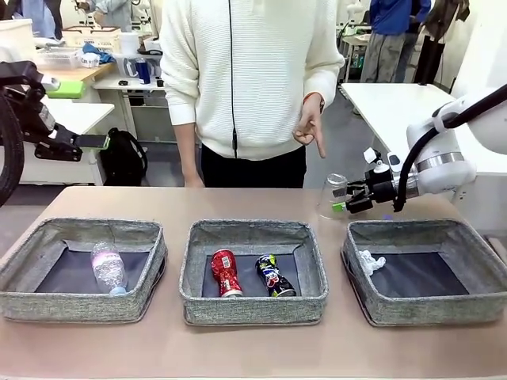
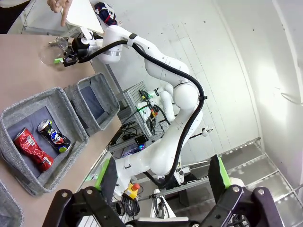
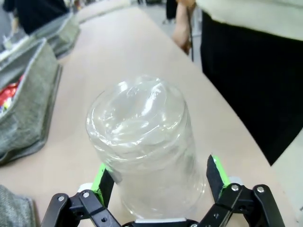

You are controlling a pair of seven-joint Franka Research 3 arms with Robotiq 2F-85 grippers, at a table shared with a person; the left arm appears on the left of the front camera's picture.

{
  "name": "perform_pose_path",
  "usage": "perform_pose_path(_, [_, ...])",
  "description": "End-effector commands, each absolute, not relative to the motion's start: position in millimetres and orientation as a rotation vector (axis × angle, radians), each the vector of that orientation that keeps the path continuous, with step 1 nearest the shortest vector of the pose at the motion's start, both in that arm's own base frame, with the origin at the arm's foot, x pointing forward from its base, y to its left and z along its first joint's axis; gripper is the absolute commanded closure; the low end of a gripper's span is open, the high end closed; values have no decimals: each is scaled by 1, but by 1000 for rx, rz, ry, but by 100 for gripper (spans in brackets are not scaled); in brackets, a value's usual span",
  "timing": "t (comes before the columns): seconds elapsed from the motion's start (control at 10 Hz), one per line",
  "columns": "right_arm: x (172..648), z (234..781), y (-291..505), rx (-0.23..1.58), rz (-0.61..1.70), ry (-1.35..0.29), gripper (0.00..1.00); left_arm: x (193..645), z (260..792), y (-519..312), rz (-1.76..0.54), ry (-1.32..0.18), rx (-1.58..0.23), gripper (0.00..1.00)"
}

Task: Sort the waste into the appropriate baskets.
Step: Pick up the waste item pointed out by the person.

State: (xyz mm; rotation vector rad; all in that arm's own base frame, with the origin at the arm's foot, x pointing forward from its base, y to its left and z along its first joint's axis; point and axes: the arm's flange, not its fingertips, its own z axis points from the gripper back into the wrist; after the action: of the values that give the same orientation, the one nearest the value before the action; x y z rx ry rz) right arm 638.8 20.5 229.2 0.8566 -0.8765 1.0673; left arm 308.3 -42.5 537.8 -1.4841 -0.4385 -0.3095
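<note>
Nearest to me, three grey fabric baskets stand in a row on the table [image 1: 238, 356]. The left basket [image 1: 32, 297] holds the clear plastic bottle [image 1: 108, 267], lying on its side. The middle basket [image 1: 253, 305] holds the red can [image 1: 226, 273] and the dark can [image 1: 275, 276], lying side by side. The right basket [image 1: 420, 305] holds the white paper ball [image 1: 370, 261] at its left wall. Beyond the right basket, my right gripper [image 1: 344, 200] is level with the clear plastic cup [image 1: 333, 195], which stands upside down on the table. The fingers are spread wide, one on each side of the cup, not clamped on it. My left gripper [image 2: 163, 182] is raised clear of the table, jaws fully apart and empty. At the far edge stands a person, one hand [image 1: 310, 127] pointing down towards the cup.
</note>
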Motion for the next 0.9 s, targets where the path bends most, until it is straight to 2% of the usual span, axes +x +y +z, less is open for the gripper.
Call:
perform_pose_path(0.0, [645, 230, 20, 959, 1025, -950, 0, 307, 538, -45, -328, -463, -1500, 0])
perform_pose_path(0.5, [644, 226, 29, 1078, 1076, -970, 0, 307, 538, -45, -328, -463, -1500, 0])
perform_pose_path(0.6, [646, 227, 29, 1050, 1077, -972, 14, 307, 538, -45, -328, -463, -1500, 0])
perform_pose_path(0.7, [646, 226, 29, 1041, 1065, -969, 19, 307, 538, -45, -328, -463, -1500, 0])
perform_pose_path(0.8, [646, 226, 28, 1041, 1066, -965, 32, 307, 538, -45, -328, -463, -1500, 0])
